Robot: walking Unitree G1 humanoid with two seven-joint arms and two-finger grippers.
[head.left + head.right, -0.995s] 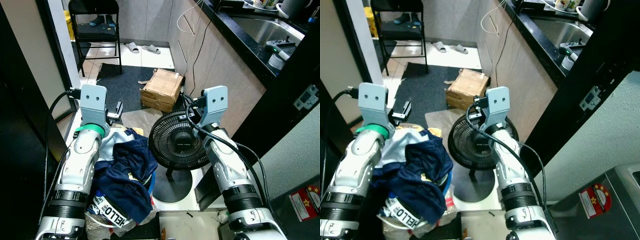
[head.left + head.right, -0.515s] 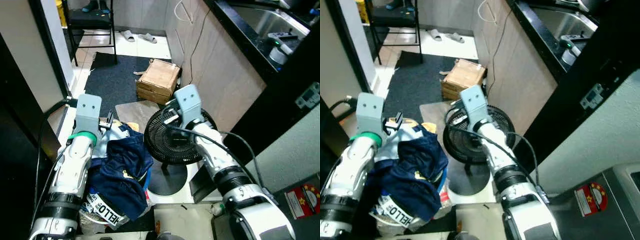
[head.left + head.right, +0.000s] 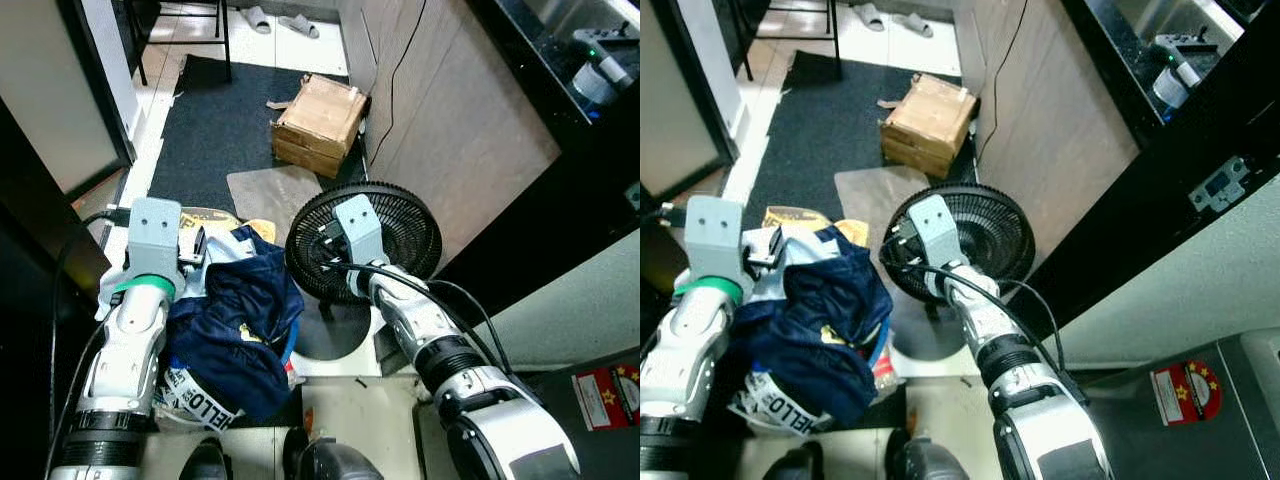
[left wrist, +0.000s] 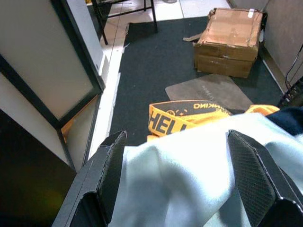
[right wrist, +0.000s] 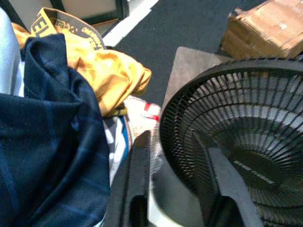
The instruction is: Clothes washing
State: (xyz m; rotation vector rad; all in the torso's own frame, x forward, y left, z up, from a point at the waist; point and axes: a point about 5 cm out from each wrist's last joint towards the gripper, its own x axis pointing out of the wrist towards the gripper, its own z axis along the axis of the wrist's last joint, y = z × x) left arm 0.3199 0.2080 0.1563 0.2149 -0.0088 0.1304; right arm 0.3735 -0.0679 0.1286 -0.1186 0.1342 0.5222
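Lying between the two arms is one heap of clothes (image 3: 235, 320): a dark blue garment on top, a pale blue one and a yellow one under it. One black fan (image 3: 365, 240) stands just beside it, one cardboard box (image 3: 320, 125) farther off. The left hand (image 4: 177, 177) is open, its fingers around the pale blue cloth. The right hand (image 5: 177, 177) seems open and empty, between heap and fan.

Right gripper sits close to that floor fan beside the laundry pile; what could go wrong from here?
1. The right gripper has its fingers open beside the black fan grille; one could catch on it and tip the fan.
2. The arm's cable trails beside the fan and might snag.
3. Clothes are heaped loosely, and could slide off when grabbed.
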